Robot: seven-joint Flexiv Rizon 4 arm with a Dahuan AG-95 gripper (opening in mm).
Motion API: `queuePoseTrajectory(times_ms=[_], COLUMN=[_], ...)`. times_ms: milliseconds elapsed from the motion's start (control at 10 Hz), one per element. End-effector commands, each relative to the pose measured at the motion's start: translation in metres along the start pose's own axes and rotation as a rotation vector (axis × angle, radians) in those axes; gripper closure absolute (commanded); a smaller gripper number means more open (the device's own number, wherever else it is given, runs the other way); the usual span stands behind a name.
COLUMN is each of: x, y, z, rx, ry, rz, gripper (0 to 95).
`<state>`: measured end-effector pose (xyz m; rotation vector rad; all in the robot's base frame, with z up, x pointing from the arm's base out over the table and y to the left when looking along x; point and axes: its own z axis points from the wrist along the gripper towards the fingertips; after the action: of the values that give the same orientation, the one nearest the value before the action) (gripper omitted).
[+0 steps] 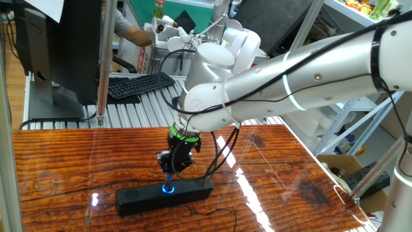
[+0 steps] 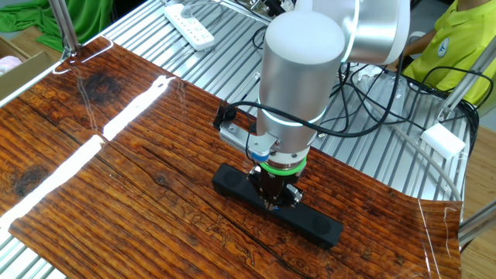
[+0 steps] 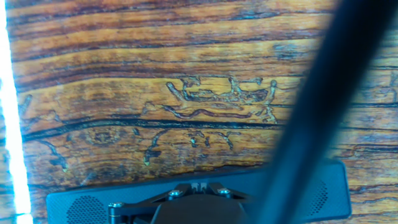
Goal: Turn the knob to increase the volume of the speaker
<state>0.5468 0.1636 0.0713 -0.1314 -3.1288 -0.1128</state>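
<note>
The speaker (image 1: 138,198) is a long black bar lying on the wooden table near its front edge. It also shows in the other fixed view (image 2: 318,223) and along the bottom of the hand view (image 3: 74,204). The knob (image 1: 168,189) glows blue at the bar's middle. My gripper (image 1: 169,175) points straight down onto the knob, its fingertips close together around it. In the other fixed view my gripper (image 2: 276,200) hides the knob. In the hand view my gripper (image 3: 194,186) covers the knob.
A black keyboard (image 1: 138,84) and a monitor (image 1: 58,51) stand on the slatted metal bench behind. A white power strip (image 2: 190,27) and loose cables (image 2: 380,101) lie on the bench. A blurred dark cable (image 3: 317,106) crosses the hand view. A thin cable (image 1: 222,151) runs from the speaker's front side.
</note>
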Motion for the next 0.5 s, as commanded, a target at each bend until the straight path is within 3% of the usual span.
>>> queuePoseTrajectory(times_ms=[100, 500], x=[-0.0016, -0.0018], y=[0.0013, 0.0012], z=[-0.0003, -0.0016], rx=[0.000, -0.002], ry=[0.000, 0.002], rz=[0.002, 0.001], gripper=[95.0, 95.0])
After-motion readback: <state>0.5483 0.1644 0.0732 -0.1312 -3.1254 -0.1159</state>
